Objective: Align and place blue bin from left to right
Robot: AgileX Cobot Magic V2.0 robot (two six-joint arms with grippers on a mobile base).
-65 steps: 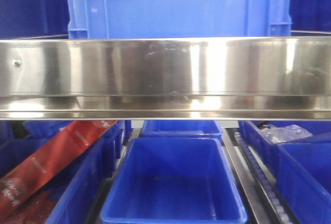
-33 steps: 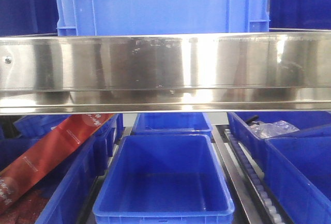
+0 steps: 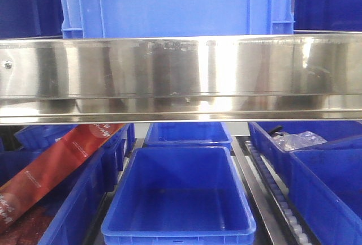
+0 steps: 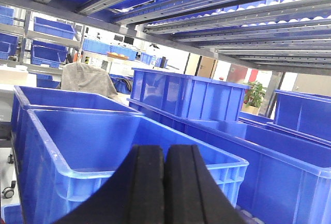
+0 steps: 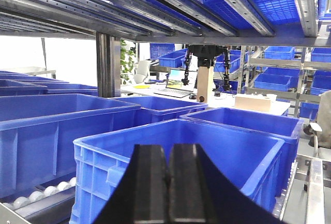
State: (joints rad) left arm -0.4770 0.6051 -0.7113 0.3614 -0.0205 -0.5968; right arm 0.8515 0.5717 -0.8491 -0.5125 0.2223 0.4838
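Left gripper [image 4: 164, 182]: bottom centre of the left wrist view, black pads pressed together with nothing between them, low in front of an open bin's rim.
Right gripper [image 5: 168, 188]: bottom centre of the right wrist view, pads likewise pressed together and empty, just before the near wall of another open bin.
Empty bin [image 3: 178, 197]: lower centre of the front view, seen from above, bare inside, on the lower rack level.
Red package [image 3: 56, 168]: lower left of the front view, lying slantwise across the left-hand bins.
Clear plastic bag [image 3: 297, 141]: right of the front view, inside a bin beyond the roller track [image 3: 277, 194].
Steel shelf edge [image 3: 181, 78]: a shiny band across the middle of the front view.
Blue bin [image 3: 175, 4]: top centre of the front view, standing on the shelf behind that band, its flat wall facing the camera, darker bins at either side.
Step in hand: judged as approach; neither gripper touches the blue bin.
Next move calls for: lifting both arms to shelf height, spreading the pads, and taking the bin's two sides evenly so it slides rightward square to the edge.
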